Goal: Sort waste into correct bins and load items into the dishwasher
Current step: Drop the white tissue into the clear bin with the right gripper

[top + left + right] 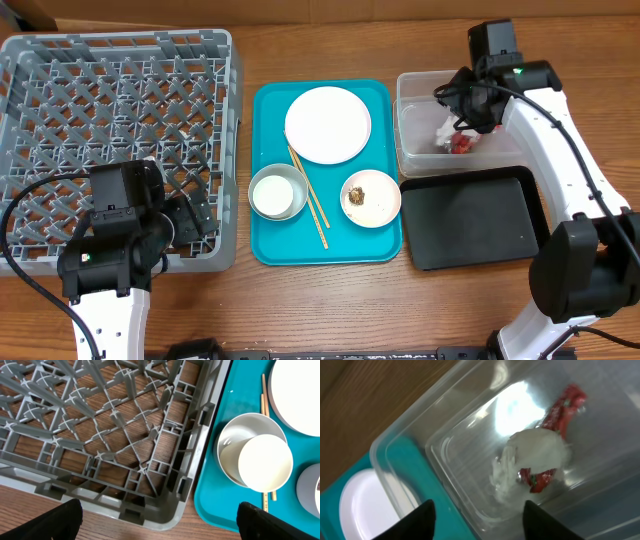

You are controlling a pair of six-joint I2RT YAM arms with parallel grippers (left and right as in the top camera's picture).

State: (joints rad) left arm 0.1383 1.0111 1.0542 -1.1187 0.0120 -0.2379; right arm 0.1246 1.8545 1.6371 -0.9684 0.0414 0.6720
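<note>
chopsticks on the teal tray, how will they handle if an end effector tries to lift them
Thin and straight, the chopsticks are probably stiff and light. Lying flat on the smooth teal tray, they may slide or roll when nudged. The small bowl right beside them could crowd a grasp.

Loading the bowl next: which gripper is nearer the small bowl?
Left. The left gripper is over the grey rack, beside the small bowl; the right gripper is over the clear tub, across the teal tray.

Bg is a mid-brown wood-grain surface under soft, even light, grain running left-right, with a brown cardboard-looking box at the far-left edge.
</note>
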